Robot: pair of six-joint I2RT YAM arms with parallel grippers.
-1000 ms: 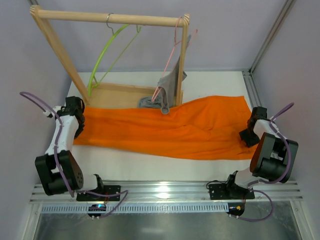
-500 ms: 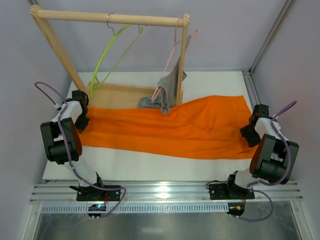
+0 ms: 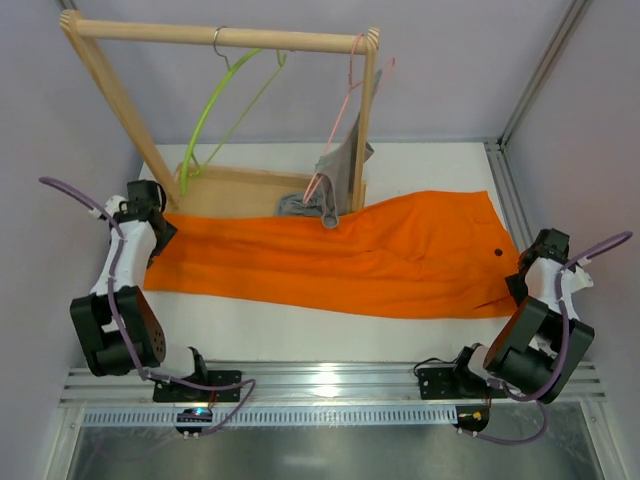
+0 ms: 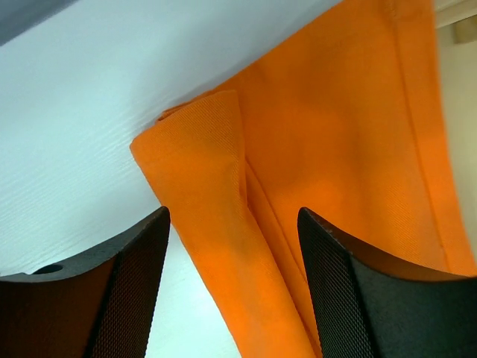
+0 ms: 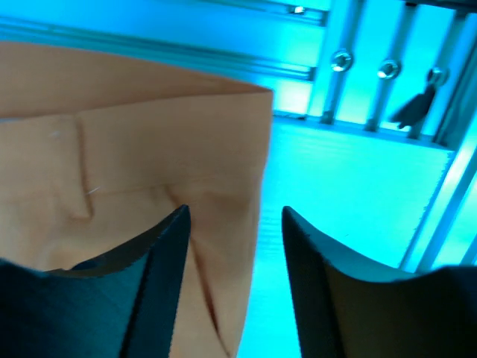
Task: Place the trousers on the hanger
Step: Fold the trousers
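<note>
my left gripper (image 4: pixel 232 220) is open, holding nothing, at the left end of the trousers (image 3: pixel 340 260). in the left wrist view a folded-over hem corner sits in the gap between my fingers (image 4: pixel 134 283), and cloth runs on under the right one. can't tell if the pads touch it. the trousers lie flat and stretched across the white table (image 3: pixel 300 325), leg ends by my left hand, waist end by my right. the far edge runs along the wooden base (image 3: pixel 240 190) of the rack (image 3: pixel 220 37), and the near edge has a bare strip of table before the rails. the lime-green hanger (image 3: pixel 205 120) hangs by its hook from the left part of the top bar, well above and behind the left end of the cloth, nothing on it. the pink hanger (image 3: pixel 345 110) hangs at the right post with a grey garment (image 3: pixel 335 175) whose bottom rests at the trousers' far edge. my right gripper (image 5: pixel 232 216) is open too, nothing grasped. the waist corner's right edge runs between its fingers, with bare table to the right, then the side rail (image 5: pixel 358 67) close by.
</note>
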